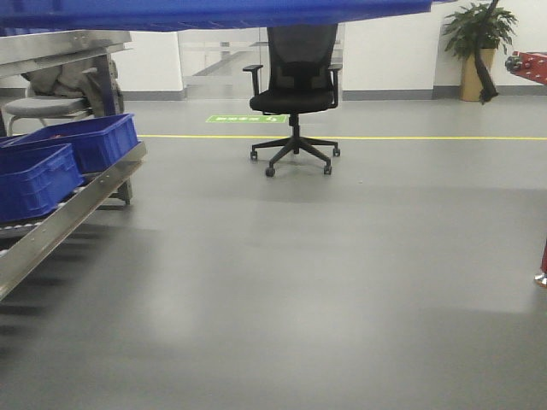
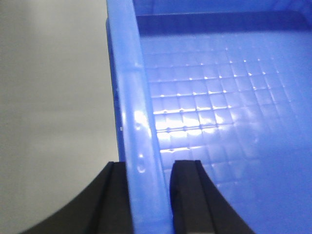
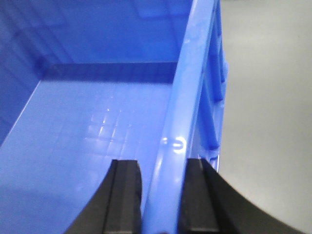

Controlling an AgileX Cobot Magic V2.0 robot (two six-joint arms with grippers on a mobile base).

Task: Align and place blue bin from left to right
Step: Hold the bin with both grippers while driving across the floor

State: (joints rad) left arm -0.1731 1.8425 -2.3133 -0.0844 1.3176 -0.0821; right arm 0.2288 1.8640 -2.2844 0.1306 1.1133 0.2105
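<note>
Left pincer (image 2: 148,197) clamps the blue bin (image 2: 132,97) by its left rim, right pincer (image 3: 160,200) by its right rim; only the front view shows two darker crates (image 1: 85,143) on a rack (image 1: 79,205).

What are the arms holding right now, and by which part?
The blue bin, by its side rims: left gripper fingers clamp one rim, right gripper the opposite one.

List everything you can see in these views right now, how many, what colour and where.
Blue bin: one, bright blue, empty, held by both grippers.
Crates: two, darker blue, on the roller rack, left.
Roller rack: one, metal, left.
Office chair: one, black, centre back.
Plant: one, green, tan pot, back right.
Floor line: one, yellow, across the floor.
Left gripper: one, black, shut on the bin's rim.
Right gripper: one, black, shut on the opposite rim.
</note>
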